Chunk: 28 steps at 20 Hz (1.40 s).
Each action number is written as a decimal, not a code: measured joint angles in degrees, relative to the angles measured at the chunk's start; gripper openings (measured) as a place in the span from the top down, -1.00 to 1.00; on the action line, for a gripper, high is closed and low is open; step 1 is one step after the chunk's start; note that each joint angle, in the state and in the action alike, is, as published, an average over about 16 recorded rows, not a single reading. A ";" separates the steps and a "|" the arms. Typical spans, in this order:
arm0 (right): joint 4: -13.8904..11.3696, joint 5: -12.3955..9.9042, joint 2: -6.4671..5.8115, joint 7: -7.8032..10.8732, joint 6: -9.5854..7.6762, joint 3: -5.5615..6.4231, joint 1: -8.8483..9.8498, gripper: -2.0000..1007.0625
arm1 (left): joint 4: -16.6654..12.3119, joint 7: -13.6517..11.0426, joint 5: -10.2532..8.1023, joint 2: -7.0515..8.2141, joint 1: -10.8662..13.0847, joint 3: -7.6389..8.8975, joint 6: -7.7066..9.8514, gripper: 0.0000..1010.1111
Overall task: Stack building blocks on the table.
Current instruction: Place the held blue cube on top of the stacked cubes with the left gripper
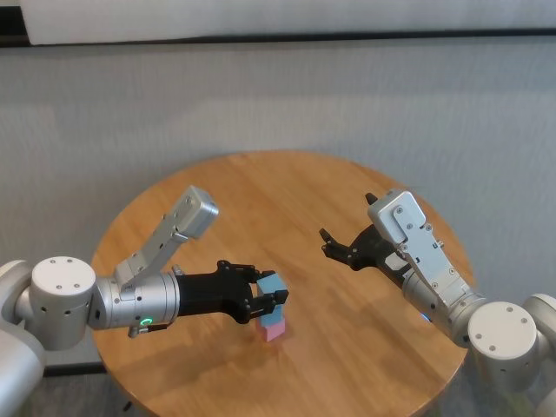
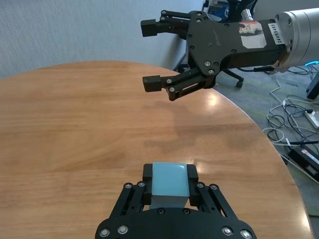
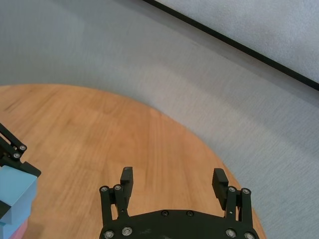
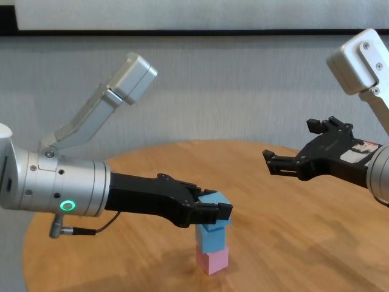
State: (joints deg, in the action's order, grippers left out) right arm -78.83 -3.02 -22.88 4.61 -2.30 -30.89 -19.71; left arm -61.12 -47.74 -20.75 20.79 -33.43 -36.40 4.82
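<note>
Here left tool half-hides top blue block.

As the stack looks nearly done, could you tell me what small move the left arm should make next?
Probably lower and square up: the left pincer holds the top blue cube tilted over the blue cube on the pink cube. The right pincer hangs open, apart.

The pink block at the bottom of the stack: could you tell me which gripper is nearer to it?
Left. The left gripper holds the top blue block above the pink block; the right gripper hangs open, well aside.
</note>
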 joint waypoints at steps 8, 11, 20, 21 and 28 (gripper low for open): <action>0.00 0.00 0.00 0.00 0.00 0.00 0.00 -1.00 | 0.15 0.08 -0.30 0.38 -0.34 -0.83 -0.27 0.19; 0.00 0.00 0.00 0.00 0.00 0.00 0.00 -1.00 | 0.20 0.15 -0.32 0.57 -0.53 -1.33 -0.37 0.19; 0.00 0.00 0.00 0.00 0.00 0.00 0.00 -1.00 | 0.25 0.24 -0.25 0.87 -0.88 -2.34 -0.59 0.18; 0.00 0.00 0.00 0.00 0.00 0.00 0.00 -1.00 | 0.24 0.24 -0.21 0.89 -0.90 -2.40 -0.60 0.18; 0.00 0.00 0.00 0.00 0.00 0.00 0.00 -1.00 | 0.19 0.22 -0.16 0.91 -0.85 -2.36 -0.58 0.01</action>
State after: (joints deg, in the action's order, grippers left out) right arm -78.83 -3.02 -22.88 4.60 -2.30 -30.89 -19.71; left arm -60.93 -47.52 -20.92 21.69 -34.28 -38.76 4.24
